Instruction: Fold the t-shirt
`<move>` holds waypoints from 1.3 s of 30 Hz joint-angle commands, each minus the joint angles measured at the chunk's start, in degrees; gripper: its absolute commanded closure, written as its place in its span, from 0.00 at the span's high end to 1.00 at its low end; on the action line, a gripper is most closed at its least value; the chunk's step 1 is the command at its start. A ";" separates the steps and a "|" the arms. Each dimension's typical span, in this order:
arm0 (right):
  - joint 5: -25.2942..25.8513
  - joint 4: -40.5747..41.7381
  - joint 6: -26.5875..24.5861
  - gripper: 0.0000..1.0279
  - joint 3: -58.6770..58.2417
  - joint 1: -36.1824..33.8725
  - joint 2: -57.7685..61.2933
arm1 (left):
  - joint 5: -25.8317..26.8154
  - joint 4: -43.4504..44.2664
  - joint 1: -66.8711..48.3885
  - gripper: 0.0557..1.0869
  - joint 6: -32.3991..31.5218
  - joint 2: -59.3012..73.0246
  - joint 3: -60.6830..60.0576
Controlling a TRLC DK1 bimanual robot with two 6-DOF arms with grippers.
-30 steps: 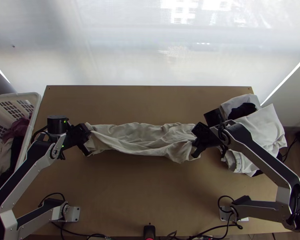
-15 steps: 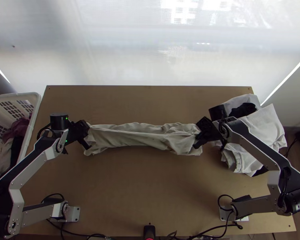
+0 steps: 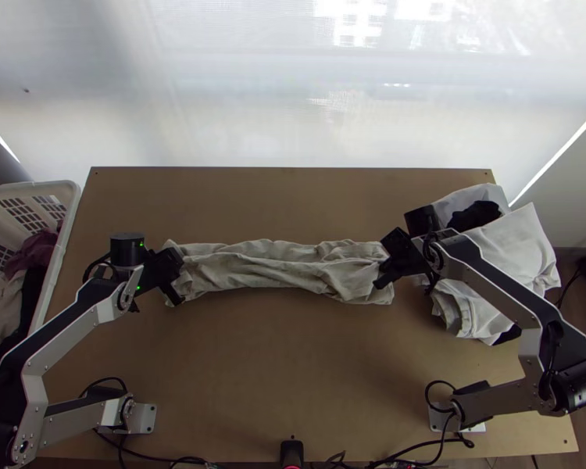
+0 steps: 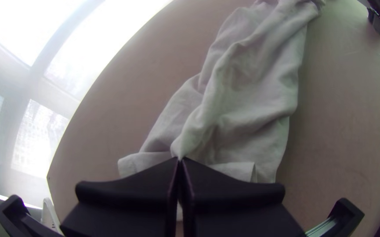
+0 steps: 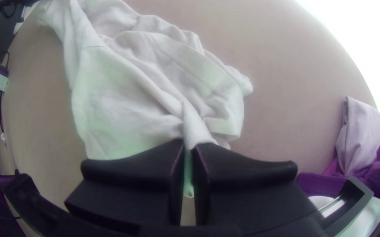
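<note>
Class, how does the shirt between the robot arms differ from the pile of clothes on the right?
The shirt is bunched into a long strip; the pile is a broad heap. The shirt is pale; the pile mixes pale and dark cloth. The left hand and right hand grip the shirt, one near each end; neither grips the pile. Both are wrinkled.
</note>
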 commanded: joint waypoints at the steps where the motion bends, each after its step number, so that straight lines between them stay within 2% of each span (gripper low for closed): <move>1: 0.00 2.36 1.00 0.03 -0.32 0.35 2.81 | -0.32 3.31 -1.18 0.04 -0.26 2.12 -2.18; 5: 0.18 6.93 2.58 0.03 -1.55 0.43 3.87 | -1.81 6.47 -1.27 0.04 -0.17 5.20 -1.83; 13: 1.32 7.19 2.40 0.04 -1.81 -0.88 4.39 | -1.72 6.56 1.89 0.04 0.27 5.64 -1.56; 15: 1.41 7.19 2.76 0.15 -2.08 -0.80 3.51 | -1.81 6.47 1.89 0.08 0.44 4.67 -2.35; 16: 1.58 7.19 3.46 0.25 -2.17 -0.88 2.81 | -1.81 6.47 2.24 0.21 0.53 4.14 -2.53; 18: 1.93 7.19 4.86 0.47 -2.08 -1.41 1.67 | -1.81 6.38 3.39 0.70 0.71 3.53 -2.53; 19: 2.20 7.19 5.13 0.50 -1.99 -1.59 1.05 | -1.81 6.38 4.09 0.86 1.06 3.26 -2.44; 20: 2.64 7.19 5.30 0.53 -1.90 -1.68 0.53 | -1.81 6.38 4.79 0.96 1.50 3.00 -2.27; 23: 3.08 6.67 5.48 0.70 -1.90 -1.68 -1.23 | -1.72 6.30 6.90 0.96 2.73 1.51 -1.47; 24: 3.25 6.49 5.48 0.73 -1.81 -1.76 -1.85 | -1.72 5.86 7.60 0.96 2.81 0.72 -0.77; 32: 3.25 4.29 6.62 0.73 -0.23 -1.15 -5.19 | 0.74 1.64 14.46 0.96 4.40 -1.31 7.05; 39: 3.16 0.51 8.56 0.73 2.76 1.05 -8.09 | 1.53 -5.74 14.37 0.95 1.58 -6.40 10.21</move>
